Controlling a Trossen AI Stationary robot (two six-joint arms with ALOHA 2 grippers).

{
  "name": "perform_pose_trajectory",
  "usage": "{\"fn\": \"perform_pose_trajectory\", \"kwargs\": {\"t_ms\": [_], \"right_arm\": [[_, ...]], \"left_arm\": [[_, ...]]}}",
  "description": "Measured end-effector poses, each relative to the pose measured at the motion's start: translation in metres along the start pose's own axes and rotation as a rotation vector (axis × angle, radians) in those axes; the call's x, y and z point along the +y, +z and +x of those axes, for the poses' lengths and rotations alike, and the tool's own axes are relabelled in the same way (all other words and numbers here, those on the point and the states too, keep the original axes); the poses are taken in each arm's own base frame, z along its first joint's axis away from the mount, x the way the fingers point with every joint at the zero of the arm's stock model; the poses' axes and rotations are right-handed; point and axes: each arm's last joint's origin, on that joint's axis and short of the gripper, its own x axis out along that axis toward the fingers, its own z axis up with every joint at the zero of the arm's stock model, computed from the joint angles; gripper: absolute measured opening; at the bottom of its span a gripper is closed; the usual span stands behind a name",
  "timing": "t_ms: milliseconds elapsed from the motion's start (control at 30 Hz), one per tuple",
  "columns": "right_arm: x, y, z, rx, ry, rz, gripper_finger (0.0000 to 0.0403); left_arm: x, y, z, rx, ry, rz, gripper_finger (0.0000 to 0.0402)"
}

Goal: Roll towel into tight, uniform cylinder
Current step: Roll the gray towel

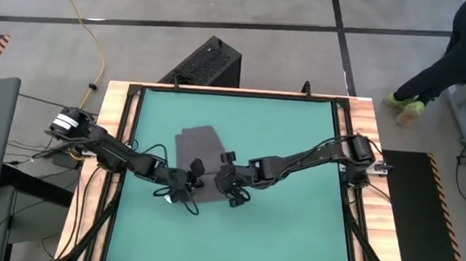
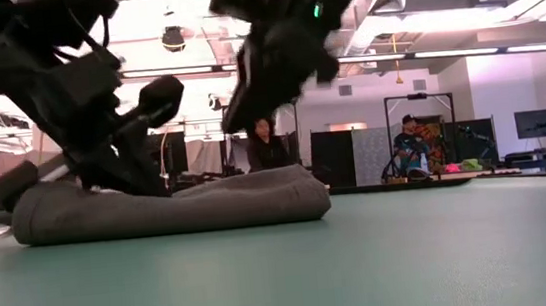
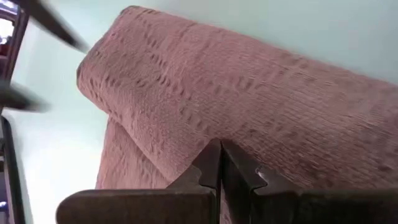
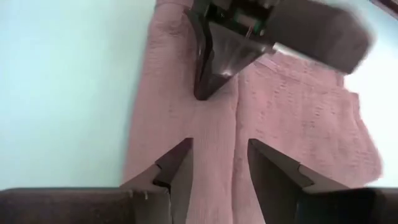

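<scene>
The dark grey towel lies on the teal mat, left of the mat's middle. In the low view it is a low, thick bundle with rounded ends, and the left wrist view shows one edge turned over into a fat fold. My left gripper is shut, its tips down on the towel's near part. My right gripper stands open just right of it, raised above the towel with nothing between its fingers. My left gripper touches the towel's upper surface with its shut fingertips, close to the turned-over fold. The fingers slant down from the table's left side. The towel lies flat on the mat under them.
A black frame borders the mat, and free mat lies right of and in front of the towel. A black box stands beyond the far edge. A person is on the floor at the far right, and others sit in the room behind.
</scene>
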Motion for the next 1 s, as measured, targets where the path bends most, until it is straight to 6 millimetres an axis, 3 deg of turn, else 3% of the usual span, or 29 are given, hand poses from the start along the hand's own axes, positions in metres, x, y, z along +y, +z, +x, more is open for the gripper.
{"fn": "perform_pose_trajectory", "kwargs": {"t_ms": [133,267,400,533,767,1000], "right_arm": [[0.001,0.001,-0.021,0.036,0.021,-0.035,0.0175],[0.025,-0.007,-0.031,0.163,0.078,-0.233,0.0175],[0.054,-0.015,-0.025,0.257,0.068,-0.421,0.0181],[0.066,-0.019,-0.015,0.284,0.029,-0.494,0.0201],[0.073,-0.036,-0.006,0.380,0.021,-0.556,0.0249],[0.071,-0.031,-0.004,0.322,-0.013,-0.564,0.0255]], "left_arm": [[-0.003,-0.003,0.010,0.008,0.000,-0.013,0.0000],[-0.007,-0.012,0.022,0.032,-0.058,-0.019,0.0000],[-0.008,-0.017,0.027,0.011,-0.112,-0.060,0.0000],[-0.008,-0.017,0.027,0.017,-0.108,-0.062,0.0000],[-0.009,-0.018,0.027,0.022,-0.122,-0.077,0.0000],[-0.010,-0.018,0.027,0.021,-0.124,-0.078,0.0000]]}}
